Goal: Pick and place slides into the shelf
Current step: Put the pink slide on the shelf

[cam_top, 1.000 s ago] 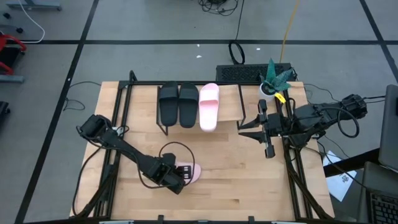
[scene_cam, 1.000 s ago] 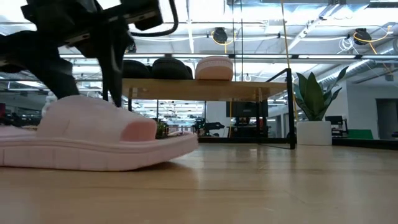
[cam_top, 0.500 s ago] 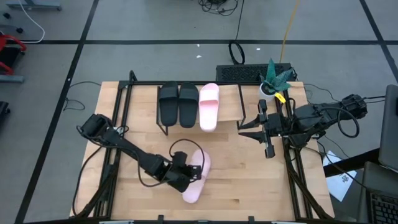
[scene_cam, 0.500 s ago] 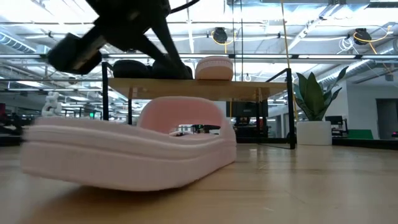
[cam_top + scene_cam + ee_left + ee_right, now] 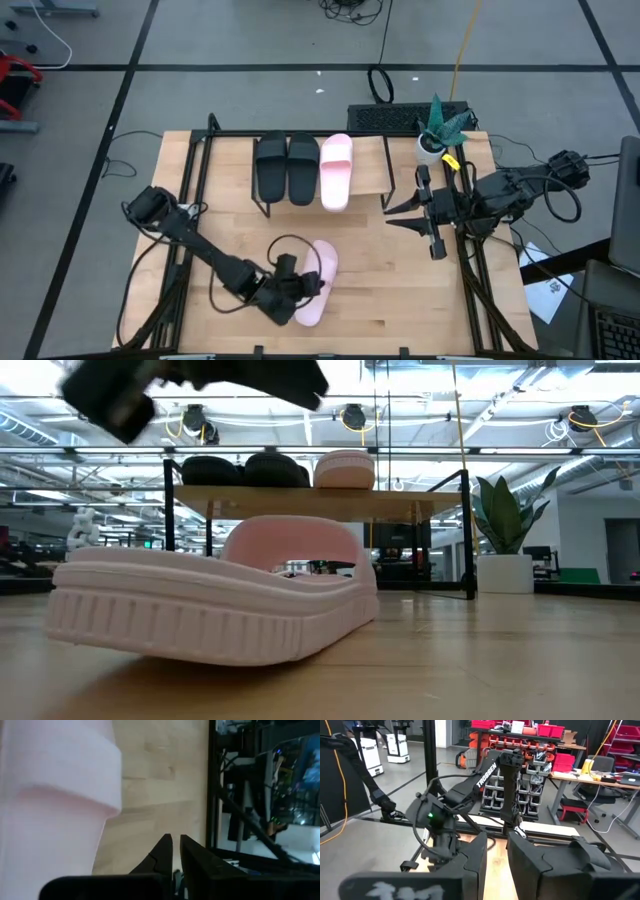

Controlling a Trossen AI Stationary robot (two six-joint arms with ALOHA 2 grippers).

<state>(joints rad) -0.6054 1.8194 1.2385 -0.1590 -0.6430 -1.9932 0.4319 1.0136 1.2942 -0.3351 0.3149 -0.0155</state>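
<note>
"TROSSEN" reads in white along the left arm [image 5: 487, 772].

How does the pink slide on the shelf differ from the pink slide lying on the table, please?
The pink slide on the shelf sits beside two black slides; the pink slide on the table lies alone beside the left gripper. The shelved one lies square to the shelf; the table one lies angled. Both are pale pink with one wide strap.
</note>
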